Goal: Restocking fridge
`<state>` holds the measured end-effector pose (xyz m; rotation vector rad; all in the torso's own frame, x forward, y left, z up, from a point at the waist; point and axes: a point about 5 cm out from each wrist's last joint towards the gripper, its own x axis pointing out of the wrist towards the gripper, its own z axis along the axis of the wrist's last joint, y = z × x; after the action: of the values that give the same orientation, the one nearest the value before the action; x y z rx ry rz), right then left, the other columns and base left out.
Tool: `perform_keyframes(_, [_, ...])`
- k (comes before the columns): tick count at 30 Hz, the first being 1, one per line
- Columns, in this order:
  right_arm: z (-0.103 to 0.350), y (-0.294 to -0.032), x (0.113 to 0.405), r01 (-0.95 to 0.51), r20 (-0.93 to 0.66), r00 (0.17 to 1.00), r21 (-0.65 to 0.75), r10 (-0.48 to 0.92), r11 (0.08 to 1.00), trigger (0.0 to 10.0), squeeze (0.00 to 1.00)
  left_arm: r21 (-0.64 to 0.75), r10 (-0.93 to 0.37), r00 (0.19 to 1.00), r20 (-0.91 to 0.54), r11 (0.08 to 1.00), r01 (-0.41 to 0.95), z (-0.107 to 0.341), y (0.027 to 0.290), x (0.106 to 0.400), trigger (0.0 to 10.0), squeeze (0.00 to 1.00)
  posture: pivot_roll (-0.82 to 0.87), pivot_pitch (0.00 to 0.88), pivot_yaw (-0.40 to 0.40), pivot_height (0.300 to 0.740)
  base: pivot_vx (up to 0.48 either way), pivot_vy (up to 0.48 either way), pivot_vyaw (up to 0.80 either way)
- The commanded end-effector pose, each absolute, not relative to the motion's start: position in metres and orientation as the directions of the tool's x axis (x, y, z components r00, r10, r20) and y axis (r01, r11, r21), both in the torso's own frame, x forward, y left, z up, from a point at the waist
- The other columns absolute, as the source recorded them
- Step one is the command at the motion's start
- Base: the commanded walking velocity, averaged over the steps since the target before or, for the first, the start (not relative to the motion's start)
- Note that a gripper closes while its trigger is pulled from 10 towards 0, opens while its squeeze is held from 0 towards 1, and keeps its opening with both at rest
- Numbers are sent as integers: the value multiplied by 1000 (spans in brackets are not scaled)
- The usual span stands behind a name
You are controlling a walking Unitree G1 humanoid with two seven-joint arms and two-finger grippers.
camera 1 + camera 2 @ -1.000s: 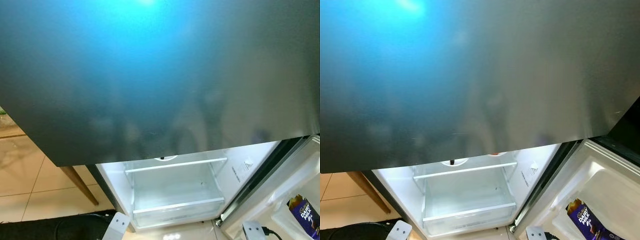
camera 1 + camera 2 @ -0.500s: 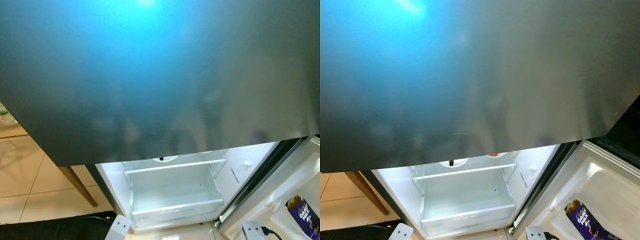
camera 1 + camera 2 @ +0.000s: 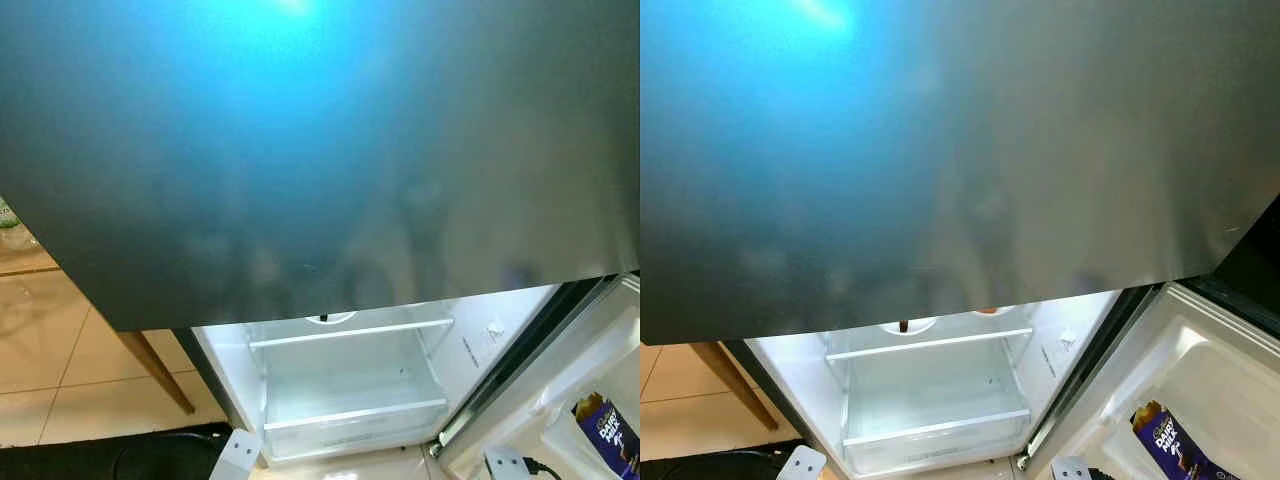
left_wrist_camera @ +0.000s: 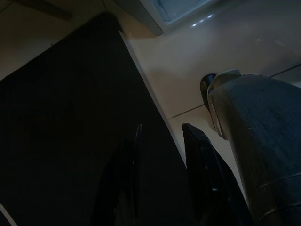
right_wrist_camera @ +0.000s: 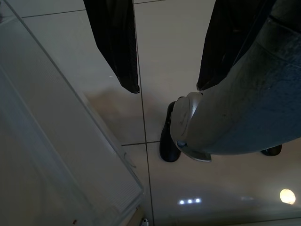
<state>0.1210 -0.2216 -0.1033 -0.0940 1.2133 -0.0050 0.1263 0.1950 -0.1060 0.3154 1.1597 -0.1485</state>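
The fridge's dark grey upper door is closed and stands close in front of me. Below it the lit lower compartment is open, with a glass shelf over a clear, empty crisper drawer. On the shelf the edge of a white plate peeks out from under the upper door. A purple Dairy Milk chocolate pack stands in the bin of the open lower door at right. Both arms hang idle: my left gripper and right gripper are open over the floor, holding nothing.
A wooden table leg slants down on the beige tiled floor at left. A black mat lies by my left foot. The open lower door stands out at right, close to my right arm.
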Motion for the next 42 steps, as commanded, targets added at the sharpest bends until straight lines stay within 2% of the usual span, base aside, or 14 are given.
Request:
perform_keyframes(1, [-104, -222, 118, -44, -939, 339, -80, -60, 996, 10000, 0, 184, 68, 396, -916, 947, 262, -104, 205, 127, 10000, 0, -26, 0, -18, 740, 0, 0, 0])
perform_keyframes(5, [-101, -234, 120, -40, -935, 340, -116, -96, 992, 10000, 0, 198, 90, 405, -910, 952, 235, -102, 211, 130, 10000, 0, -33, 0, -6, 740, 0, 0, 0])
perform_keyframes(7, [-100, -238, 122, 7, -932, 345, -119, -114, 993, 10000, 0, 190, 86, 406, -910, 956, 224, -102, 212, 131, 10000, 0, -45, 1, -12, 740, 0, 0, 0])
perform_keyframes(9, [-97, -240, 128, 8, -926, 360, -117, -112, 993, 10000, 0, 194, 83, 410, -908, 952, 236, -101, 212, 133, 10000, 0, -34, 27, -45, 740, 0, 0, 0])
perform_keyframes(19, [-94, -235, 141, -4, -913, 393, -119, -108, 993, 10000, 0, 201, 106, 392, -914, 957, 208, -102, 221, 124, 10000, 0, -25, 45, -47, 740, 0, 0, 0])
perform_keyframes(22, [-98, -223, 137, -41, -919, 385, -111, -87, 993, 10000, 0, 200, 112, 371, -922, 958, 206, -105, 224, 113, 10000, 0, -36, 50, -20, 740, 0, 0, 0])
perform_keyframes(27, [-101, -222, 130, -50, -925, 371, -110, -84, 993, 10000, 0, 188, 104, 367, -924, 962, 201, -106, 220, 113, 10000, 0, -37, 56, 2, 740, 0, 0, 0])
perform_keyframes(30, [-101, -230, 122, -12, -929, 353, -125, -113, 992, 10000, 0, 168, 88, 378, -922, 968, 186, -106, 213, 117, 10000, 0, -41, 54, 7, 740, 0, 0, 0])
perform_keyframes(36, [-100, -245, 115, 57, -925, 348, -146, -156, 988, 10000, 0, 174, 57, 402, -914, 950, 260, -103, 206, 130, 10000, 0, -36, 43, 1, 740, 0, 0, 0])
perform_keyframes(37, [-99, -247, 116, 114, -921, 354, -133, -165, 985, 10000, 0, 178, 58, 420, -906, 951, 253, -100, 210, 136, 10000, 0, -34, 38, -16, 740, 0, 0, 0])
perform_keyframes(42, [-100, -245, 116, 85, -924, 347, -141, -162, 986, 10000, 0, 218, 102, 427, -899, 948, 233, -96, 225, 139, 10000, 0, -46, 46, -16, 740, 0, 0, 0])
